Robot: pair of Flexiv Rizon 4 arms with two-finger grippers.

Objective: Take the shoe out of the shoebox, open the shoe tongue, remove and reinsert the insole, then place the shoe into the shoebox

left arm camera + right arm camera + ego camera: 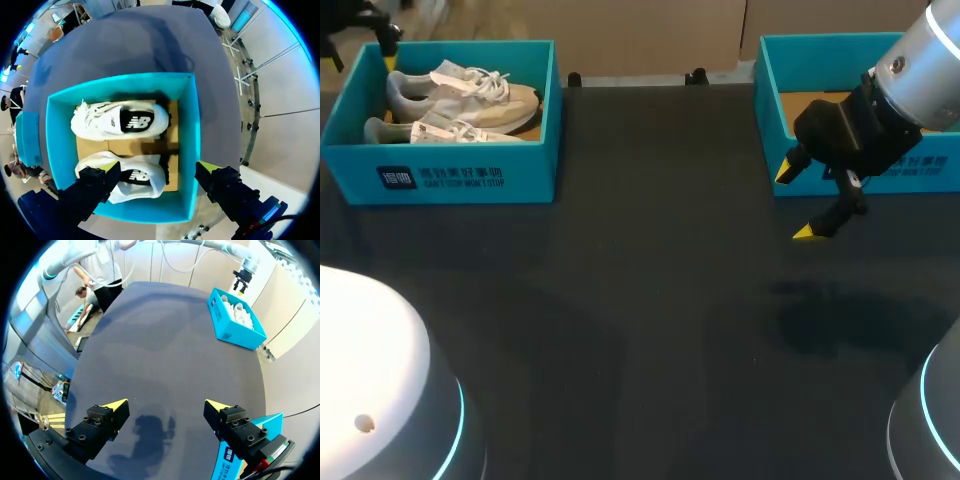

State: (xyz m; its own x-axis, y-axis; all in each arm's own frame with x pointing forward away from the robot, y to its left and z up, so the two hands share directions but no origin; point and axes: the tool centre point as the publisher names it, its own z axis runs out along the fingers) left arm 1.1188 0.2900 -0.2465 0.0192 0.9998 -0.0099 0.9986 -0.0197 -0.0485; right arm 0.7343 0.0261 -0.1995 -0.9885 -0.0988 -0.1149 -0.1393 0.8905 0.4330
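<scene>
Two white sneakers lie side by side in the teal shoebox [470,178] at the table's far left. One sneaker [120,120] is farther from my left gripper, the other [132,180] is right under it. My left gripper [159,166] hangs open above the box, its fingers spanning the nearer shoe and touching nothing. In the head view the shoes [470,95] fill the box. My right gripper [796,202] stands open and empty above the dark table, just in front of a second teal box [770,110].
The second teal box [252,432] at the far right shows only a cardboard floor. From the right wrist view the shoebox [235,322] sits far across the bare dark tabletop [640,300]. Two white robot bases occupy the near corners.
</scene>
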